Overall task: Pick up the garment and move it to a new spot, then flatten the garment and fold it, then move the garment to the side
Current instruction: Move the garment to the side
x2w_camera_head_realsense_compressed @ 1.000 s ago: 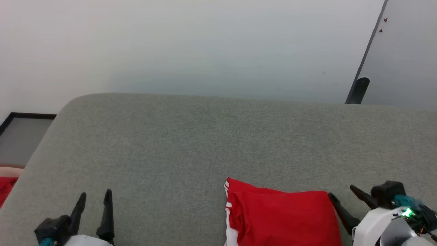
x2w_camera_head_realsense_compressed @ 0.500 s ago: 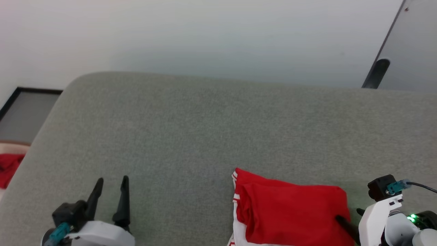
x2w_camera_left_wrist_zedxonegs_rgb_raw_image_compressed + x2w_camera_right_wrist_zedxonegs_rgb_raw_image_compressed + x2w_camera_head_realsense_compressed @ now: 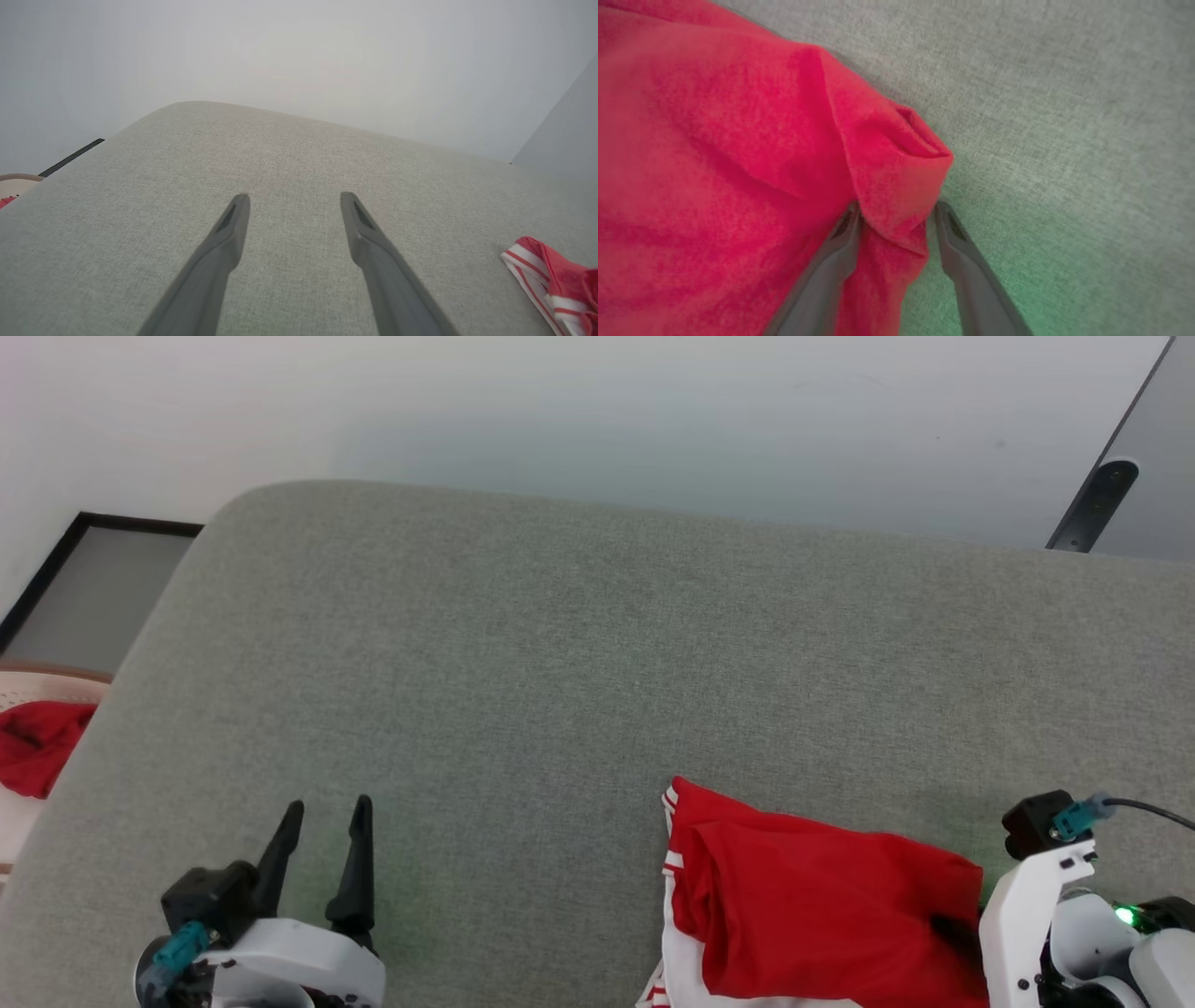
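Note:
The garment [image 3: 822,915], red with white striped trim at its left edge, lies folded at the near right of the grey cushion. Its striped edge also shows in the left wrist view, where the garment [image 3: 560,284] is at the far right. My right gripper [image 3: 897,208] straddles a raised fold at the corner of the garment [image 3: 738,163]. Its jaws are closing, and the cloth touches both fingers. In the head view its white wrist [image 3: 1036,905] sits at the garment's right edge. My left gripper [image 3: 330,803] [image 3: 295,198] hovers open over bare cushion, holding nothing.
The grey cushioned surface [image 3: 560,663] spreads wide, with bare room to the left and behind the garment. A plain red cloth lump [image 3: 37,756] lies in a pale basket [image 3: 47,681] off the left edge. The white wall and a dark post [image 3: 1092,504] stand behind.
The head camera has tilted, shifting the whole picture. My right gripper has swung from beside the garment's right edge onto its corner, and its fingers now straddle a fold. The left gripper stays open.

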Tool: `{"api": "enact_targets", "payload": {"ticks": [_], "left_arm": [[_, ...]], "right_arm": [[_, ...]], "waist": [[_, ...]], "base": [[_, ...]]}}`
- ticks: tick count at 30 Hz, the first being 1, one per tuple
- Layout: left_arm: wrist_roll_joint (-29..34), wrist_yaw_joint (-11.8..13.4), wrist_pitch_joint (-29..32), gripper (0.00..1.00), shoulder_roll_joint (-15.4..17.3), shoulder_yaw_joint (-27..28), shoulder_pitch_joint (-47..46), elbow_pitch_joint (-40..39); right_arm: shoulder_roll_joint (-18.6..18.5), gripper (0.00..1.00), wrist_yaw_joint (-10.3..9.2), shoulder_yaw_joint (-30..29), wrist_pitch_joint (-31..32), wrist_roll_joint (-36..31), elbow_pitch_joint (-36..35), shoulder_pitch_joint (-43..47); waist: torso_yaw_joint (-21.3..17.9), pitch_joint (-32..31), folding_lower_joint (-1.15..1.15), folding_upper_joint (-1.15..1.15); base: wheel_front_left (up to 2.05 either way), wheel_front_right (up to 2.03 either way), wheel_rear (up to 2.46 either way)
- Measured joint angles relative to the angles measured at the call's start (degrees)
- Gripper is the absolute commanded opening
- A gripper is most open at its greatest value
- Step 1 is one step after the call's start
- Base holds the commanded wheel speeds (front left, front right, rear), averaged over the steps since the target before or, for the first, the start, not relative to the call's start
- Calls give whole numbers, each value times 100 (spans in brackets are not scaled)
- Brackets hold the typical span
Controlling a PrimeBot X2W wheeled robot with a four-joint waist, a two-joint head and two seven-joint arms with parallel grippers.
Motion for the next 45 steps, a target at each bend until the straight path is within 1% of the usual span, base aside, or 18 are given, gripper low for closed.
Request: {"api": "enact_targets", "payload": {"ticks": [7, 10, 17, 25, 31, 36, 41, 45], "left_arm": [[-2, 0, 0, 100, -7, -18, -50, 11], [0, 0, 0, 100, -3, -31, -59, -4], [62, 0, 0, 100, 2, 14, -133, -116], [124, 0, 0, 100, -15, -32, -322, -246], [169, 0, 0, 100, 21, -75, -533, -349], [235, 0, 0, 100, 86, -93, -687, -460], [275, 0, 0, 100, 144, -109, -812, -536], [318, 0, 0, 100, 181, -121, -883, -610]], "right_arm": [[-36, 0, 15, 81, 1, 93, 131, -193], [-136, 0, 29, 89, -22, 74, 204, -327], [-519, 0, 7, 13, -34, 33, 285, -732], [-1089, 0, 7, -85, -113, 32, 448, -1354], [-1521, 0, 5, -232, -264, -25, 699, -1833], [-1895, 0, 5, -356, -423, -112, 1056, -2219], [-2203, 0, 5, -366, -615, -272, 1345, -2549], [-2391, 0, 5, -401, -738, -547, 1549, -2761]], "waist": [[-70, -2, 0, 0], [-102, -4, 0, 0], [-252, 13, 0, 0], [-496, 228, 0, 0], [-678, 489, 0, 0], [-813, 732, 0, 0], [-939, 960, 0, 0], [-1029, 1129, 0, 0]], "base": [[0, 0, 0], [0, 0, 0], [0, 0, 0], [0, 0, 0], [0, 0, 0], [0, 0, 0], [0, 0, 0], [0, 0, 0]]}}
